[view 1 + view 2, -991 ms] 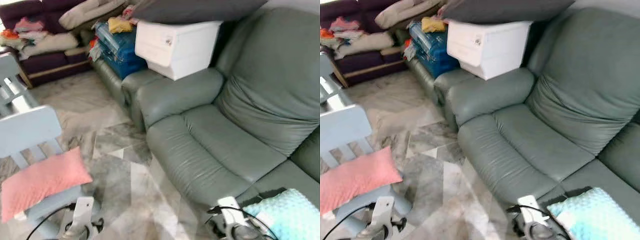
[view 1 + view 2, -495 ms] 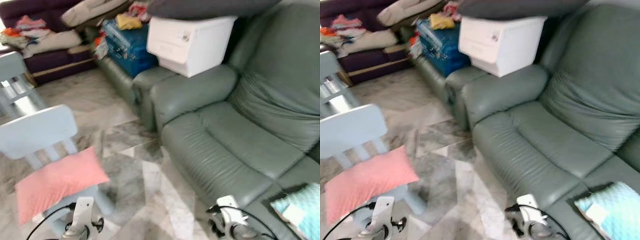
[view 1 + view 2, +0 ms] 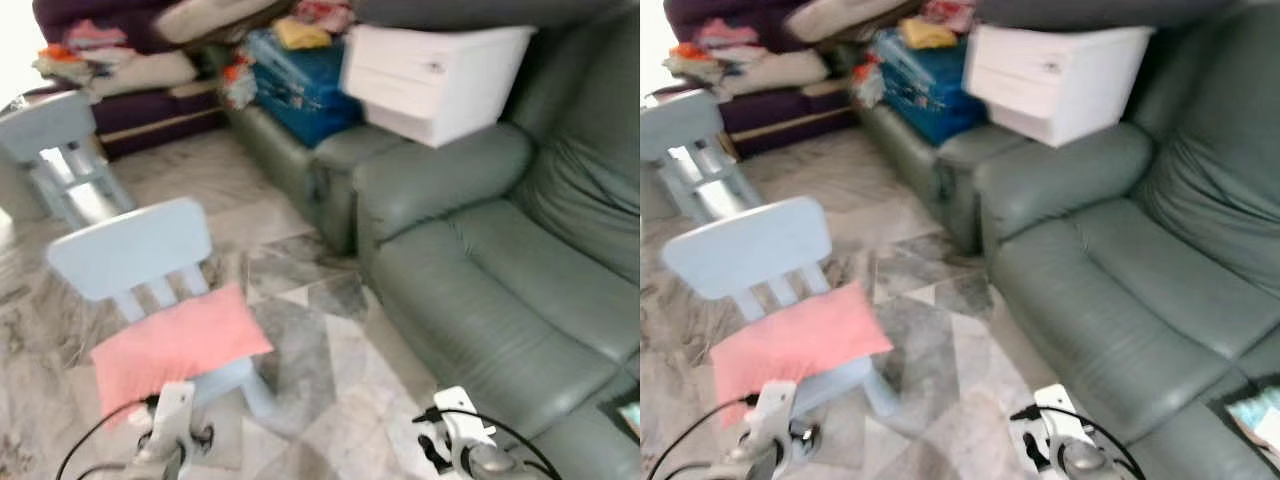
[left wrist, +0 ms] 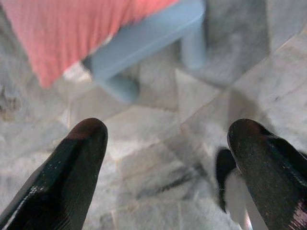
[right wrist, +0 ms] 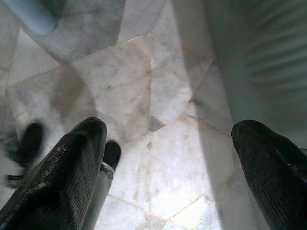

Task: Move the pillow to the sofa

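A pink pillow [image 3: 178, 345] lies on the seat of a small light-blue chair [image 3: 130, 247] at the lower left. The grey-green sofa [image 3: 500, 270] runs along the right. My left arm [image 3: 170, 425] hangs low beside the chair. Its gripper [image 4: 165, 158] is open above the marble floor, with the pillow [image 4: 72, 28] and the chair's seat edge just ahead. My right arm [image 3: 462, 445] hangs near the sofa's front. Its gripper [image 5: 168, 158] is open over the floor, holding nothing.
A white drawer box [image 3: 440, 70] sits on the sofa's arm, under a dark cushion. Blue cases [image 3: 300, 80] and piled clothes lie behind it. Another small light-blue chair [image 3: 55, 140] stands at the far left. A purple sofa [image 3: 140, 100] with laundry is at the back.
The camera has swung left: the sofa slid right, the teal cushion slid almost out of view, and the chair with the pink pillow moved toward the centre. Both arms still hang low.
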`<state>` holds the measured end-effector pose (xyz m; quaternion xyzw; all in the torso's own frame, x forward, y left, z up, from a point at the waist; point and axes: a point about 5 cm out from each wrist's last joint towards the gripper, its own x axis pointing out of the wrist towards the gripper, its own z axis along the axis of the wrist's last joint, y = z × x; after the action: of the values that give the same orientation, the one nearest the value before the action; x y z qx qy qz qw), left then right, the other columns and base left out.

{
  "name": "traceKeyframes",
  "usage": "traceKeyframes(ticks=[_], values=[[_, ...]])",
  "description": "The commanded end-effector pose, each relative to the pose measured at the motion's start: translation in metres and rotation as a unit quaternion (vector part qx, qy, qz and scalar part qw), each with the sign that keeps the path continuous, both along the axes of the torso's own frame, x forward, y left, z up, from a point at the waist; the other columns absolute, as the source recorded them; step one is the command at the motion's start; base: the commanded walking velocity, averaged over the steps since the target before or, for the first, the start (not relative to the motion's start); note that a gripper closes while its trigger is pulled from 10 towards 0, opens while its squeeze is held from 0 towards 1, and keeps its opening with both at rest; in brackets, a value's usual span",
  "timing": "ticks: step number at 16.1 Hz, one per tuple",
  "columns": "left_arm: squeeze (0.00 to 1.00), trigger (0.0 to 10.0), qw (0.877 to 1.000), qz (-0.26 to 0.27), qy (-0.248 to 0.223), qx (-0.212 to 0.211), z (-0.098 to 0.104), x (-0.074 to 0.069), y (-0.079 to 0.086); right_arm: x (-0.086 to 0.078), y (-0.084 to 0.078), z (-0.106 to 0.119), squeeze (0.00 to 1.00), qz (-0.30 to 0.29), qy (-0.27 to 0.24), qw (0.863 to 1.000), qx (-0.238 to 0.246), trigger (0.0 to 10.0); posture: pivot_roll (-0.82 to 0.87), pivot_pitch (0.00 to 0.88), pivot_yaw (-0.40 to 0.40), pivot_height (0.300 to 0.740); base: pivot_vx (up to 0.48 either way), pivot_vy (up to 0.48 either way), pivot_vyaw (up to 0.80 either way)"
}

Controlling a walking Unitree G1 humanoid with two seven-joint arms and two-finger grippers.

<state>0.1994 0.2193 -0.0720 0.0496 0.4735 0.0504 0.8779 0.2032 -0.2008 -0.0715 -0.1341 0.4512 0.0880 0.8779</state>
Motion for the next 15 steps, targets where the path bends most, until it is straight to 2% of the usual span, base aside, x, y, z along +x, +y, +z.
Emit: traceKeyframes(ticks=[1,4,14,15], values=[[0.0,10.0,1.0,0.001,0.002,0.019,0.0028,0.0004,0.0115,0.0029,0.0097,0.0001,0.0,0.006,-0.004,1.0,0.01,10.0,-0.12,0.0,0.032,0.74,0.0,0.0,0.79],[0.0,10.0,1.0,-0.002,-0.002,0.019,0.0035,0.001,0.0124,0.0026,0.0103,-0.0001,0.0,0.007,-0.004,1.0,0.009,10.0,-0.12,0.0,0.032,0.74,0.0,0.0,0.79],[0.0,10.0,1.0,-0.001,-0.004,0.014,0.0024,-0.0008,0.0115,0.0032,0.0113,0.0001,0.0,0.008,-0.005,1.0,0.01,10.0,-0.12,0.0,0.033,0.74,0.0,0.0,0.0],[0.0,10.0,1.0,0.0,-0.003,0.014,0.0024,-0.0006,0.0112,0.0032,0.011,0.0002,0.0,0.009,-0.006,1.0,0.01,10.0,-0.12,0.0,0.032,0.74,0.0,0.0,0.77]])
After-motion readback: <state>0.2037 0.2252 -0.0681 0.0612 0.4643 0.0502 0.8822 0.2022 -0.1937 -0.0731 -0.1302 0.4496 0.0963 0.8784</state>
